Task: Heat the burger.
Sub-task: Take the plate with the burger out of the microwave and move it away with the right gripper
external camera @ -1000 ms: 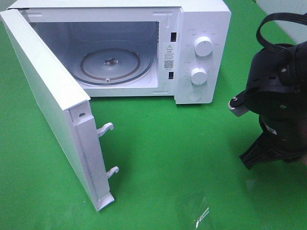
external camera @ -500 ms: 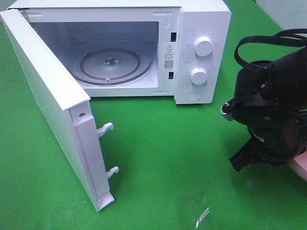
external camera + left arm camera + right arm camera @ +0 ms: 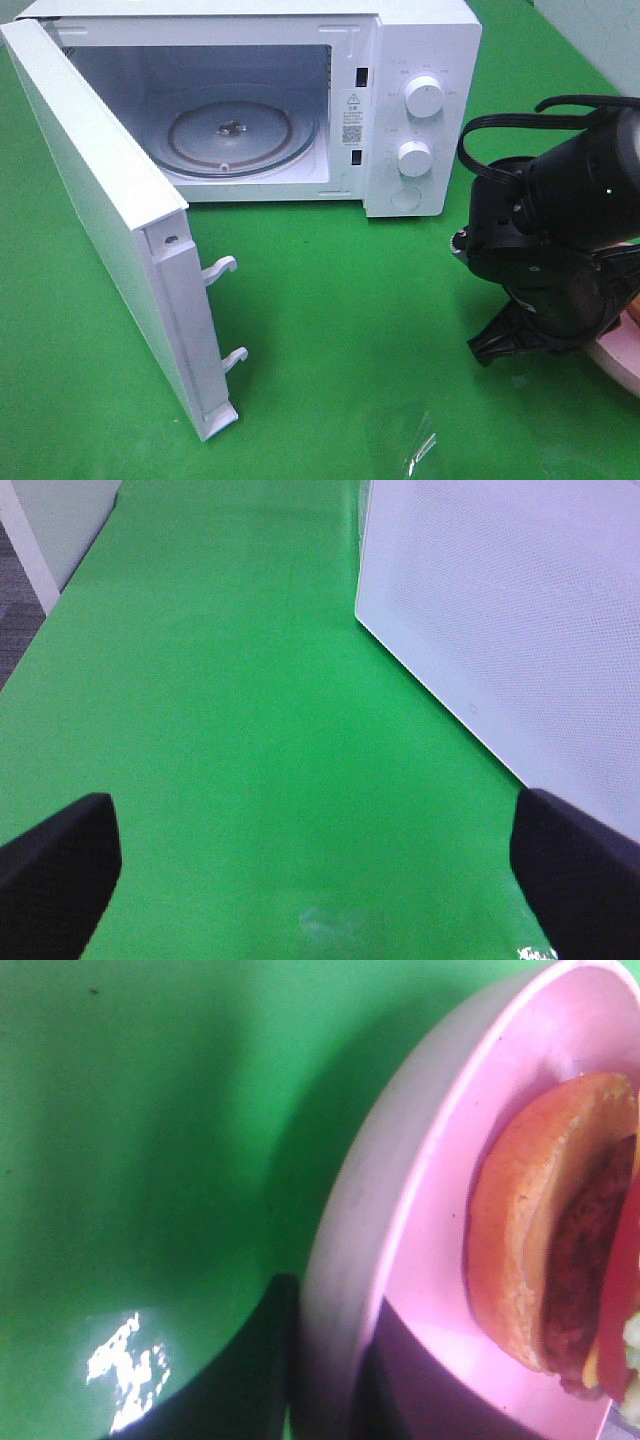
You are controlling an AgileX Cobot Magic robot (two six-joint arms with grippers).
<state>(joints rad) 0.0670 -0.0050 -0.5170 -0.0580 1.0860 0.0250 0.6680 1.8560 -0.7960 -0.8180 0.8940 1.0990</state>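
Evidently the right gripper (image 3: pixel 325 1380) is pinched on the plate (image 3: pixel 400 1210) rim so the burger (image 3: pixel 555 1230) rides on it, at the desk's (image 3: pixel 330 300) right edge. Ahead, the microwave (image 3: pixel 400 100) door (image 3: pixel 100 220) stands wide; the left gripper (image 3: pixel 320 870) waits fully spread, empty.

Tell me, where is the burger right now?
The burger sits on the pink plate, whose rim the right claw grips, at the overhead view's right edge, right of the open microwave.
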